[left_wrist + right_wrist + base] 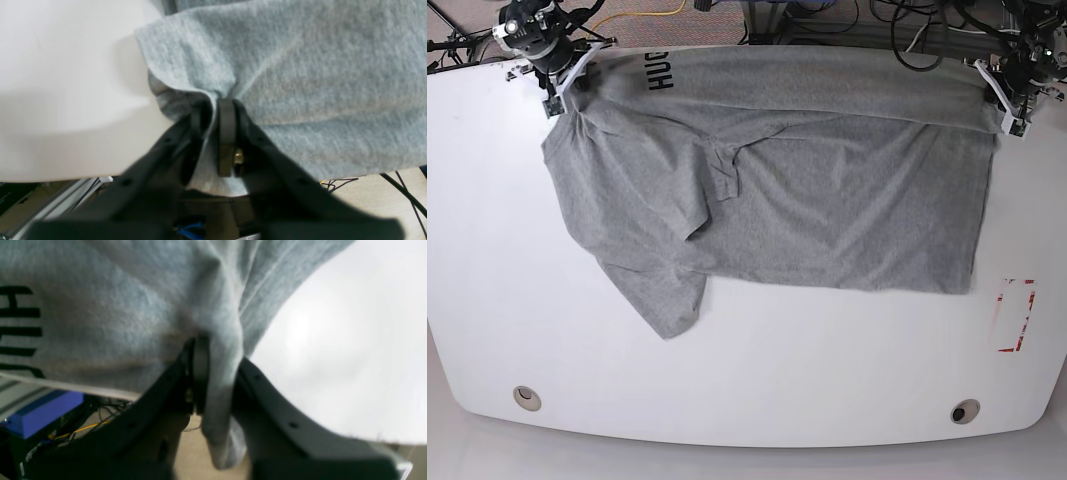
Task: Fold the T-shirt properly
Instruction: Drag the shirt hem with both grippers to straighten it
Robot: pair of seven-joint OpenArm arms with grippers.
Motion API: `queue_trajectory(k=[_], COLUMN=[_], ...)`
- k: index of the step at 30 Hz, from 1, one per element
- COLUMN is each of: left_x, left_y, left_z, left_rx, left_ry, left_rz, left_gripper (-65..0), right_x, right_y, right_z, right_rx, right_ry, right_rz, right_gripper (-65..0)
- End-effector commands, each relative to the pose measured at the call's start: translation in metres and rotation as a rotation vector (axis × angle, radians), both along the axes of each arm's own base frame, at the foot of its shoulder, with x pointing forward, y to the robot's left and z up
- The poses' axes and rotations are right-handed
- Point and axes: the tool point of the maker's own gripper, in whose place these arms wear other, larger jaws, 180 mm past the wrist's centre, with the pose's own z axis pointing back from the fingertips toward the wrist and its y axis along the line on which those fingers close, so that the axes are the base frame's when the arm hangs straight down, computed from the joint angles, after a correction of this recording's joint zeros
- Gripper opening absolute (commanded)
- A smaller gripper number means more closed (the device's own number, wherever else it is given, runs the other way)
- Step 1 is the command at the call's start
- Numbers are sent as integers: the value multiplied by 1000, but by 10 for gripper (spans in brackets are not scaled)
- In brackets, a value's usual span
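Note:
The light grey T-shirt [827,200] lies spread across the white table [747,380], its top strip folded over along the far edge. Black lettering [664,70] shows near the far left corner. One sleeve points toward the front left. My right gripper [562,90] is at the shirt's far left corner. In the right wrist view this gripper [217,346] is shut on a bunched fold of the T-shirt [116,306], beside the lettering [16,330]. My left gripper [1005,105] is at the far right corner. In the left wrist view it [215,103] pinches the T-shirt [300,66] edge.
A red-outlined marking [1015,315] sits on the table at the right. Two round holes [526,398] [964,411] lie near the front edge. Cables [907,30] run behind the far edge, and a blue box [40,413] sits below the table there.

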Motion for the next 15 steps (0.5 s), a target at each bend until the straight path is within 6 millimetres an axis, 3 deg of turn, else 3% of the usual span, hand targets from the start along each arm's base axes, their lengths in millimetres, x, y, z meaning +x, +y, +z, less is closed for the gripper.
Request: queue_trajectory(k=[1,7,11,15], left_x=[3,9,17,17], left_y=[7,7,4,5], left_z=[8,16,28,40], left_rx=[34,48,70,119], left_ry=[-10,-34,-68,-42], left_rz=[-11,-19,-41,-53], left_gripper=[-463,-232,-212,-221], right_x=[-2,9,20,27], right_y=[-16,-25,-26,-26], right_z=[8,22,34,42], right_rx=[-46,-73,-93,-104], right_ry=[-6,-57,-97,-124], right_rz=[-22,-41,-36,-28], right_gripper=[-504,-230,-144,-141])
